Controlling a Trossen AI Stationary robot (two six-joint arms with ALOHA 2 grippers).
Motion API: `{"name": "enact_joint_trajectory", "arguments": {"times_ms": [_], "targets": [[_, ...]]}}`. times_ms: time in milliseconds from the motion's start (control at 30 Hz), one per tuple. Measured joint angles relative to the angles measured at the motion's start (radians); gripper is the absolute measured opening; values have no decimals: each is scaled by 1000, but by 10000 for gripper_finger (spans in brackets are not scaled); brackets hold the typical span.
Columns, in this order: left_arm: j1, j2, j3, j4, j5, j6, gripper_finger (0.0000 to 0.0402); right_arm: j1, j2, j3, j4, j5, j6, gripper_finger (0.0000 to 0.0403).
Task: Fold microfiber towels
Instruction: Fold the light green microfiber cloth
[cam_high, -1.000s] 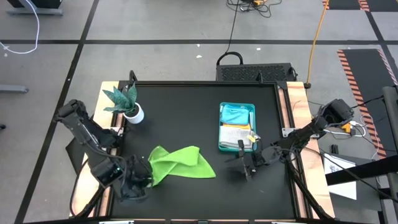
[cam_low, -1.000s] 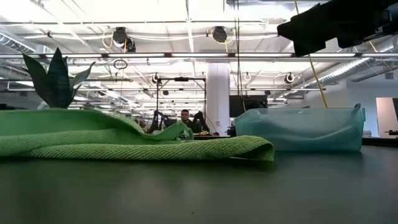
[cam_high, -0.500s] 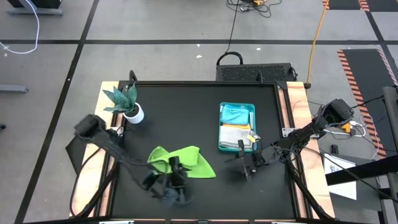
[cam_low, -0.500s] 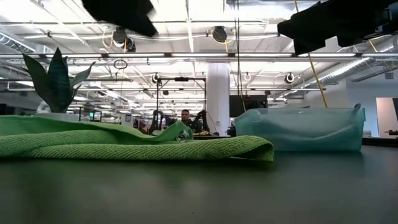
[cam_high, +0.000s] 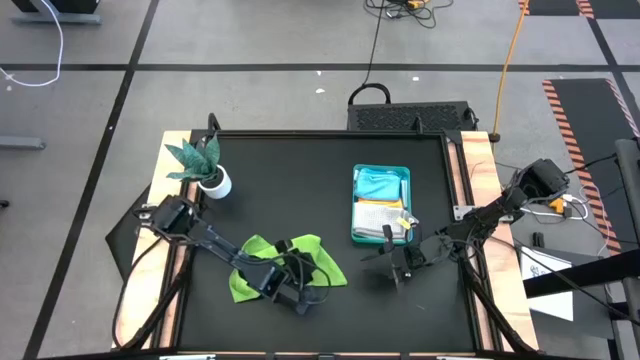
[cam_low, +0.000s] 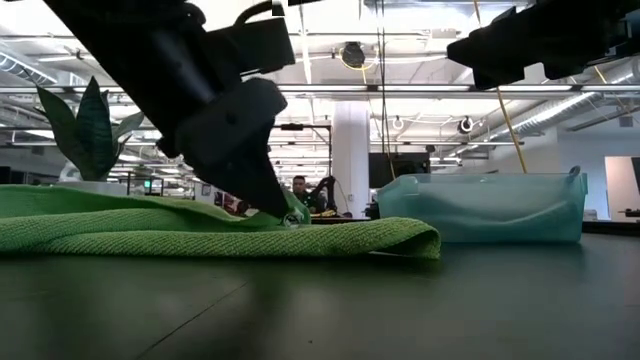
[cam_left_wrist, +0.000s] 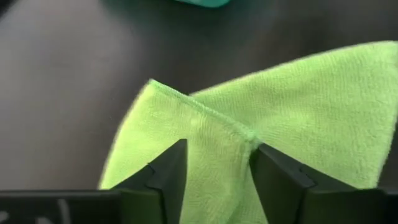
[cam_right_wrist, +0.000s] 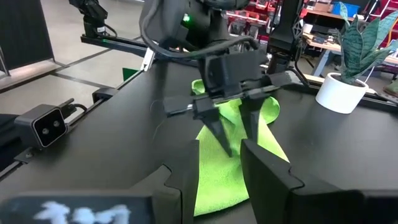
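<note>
The lime green towel (cam_high: 325, 262) lies crumpled on the black table, a little left of the middle toward the near edge. My left gripper (cam_left_wrist: 217, 149) slants down over it, open, one finger on each side of a raised hemmed fold (cam_left_wrist: 217, 118). The right wrist view shows it from the front (cam_right_wrist: 239, 140). My right gripper (cam_high: 395, 262) hovers open and holds nothing, near the table's right side beside the tray. A pale blue towel (cam_high: 380, 185) and a white-grey towel (cam_high: 378, 215) lie folded in the teal tray (cam_high: 356, 205). My left gripper comes at the green towel from above, slanting from the table's left. Its fingertips (cam_right_wrist: 225, 149) reach down to the cloth on both sides of the hemmed fold (cam_left_wrist: 245, 132). I cannot tell whether they touch it. The towel lies on the table.
A potted plant (cam_high: 205, 165) stands at the far left. The teal tray (cam_low: 480, 208) sits right of centre, next to my right gripper. Bare black table shows between towel and tray and along the far edge. People and benches show in the room beyond the table.
My left gripper has left the towel's left corner, swung toward the table's right edge and come down over the towel's middle, tipping further downward. The towel's left part has sunk a little flatter. My right arm has kept still.
</note>
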Motion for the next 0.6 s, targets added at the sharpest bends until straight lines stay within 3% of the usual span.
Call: {"name": "enact_joint_trajectory", "arguments": {"times_ms": [233, 400, 600], "targets": [[8, -9, 0, -3, -64, 38, 95, 0, 0, 0, -13, 0, -3, 112], [39, -27, 0, -43, -7, 101, 11, 0, 0, 0, -13, 0, -3, 112], [33, -198, 100, -276, -12, 137, 4, 0, 0, 0, -18, 0, -2, 112]]}}
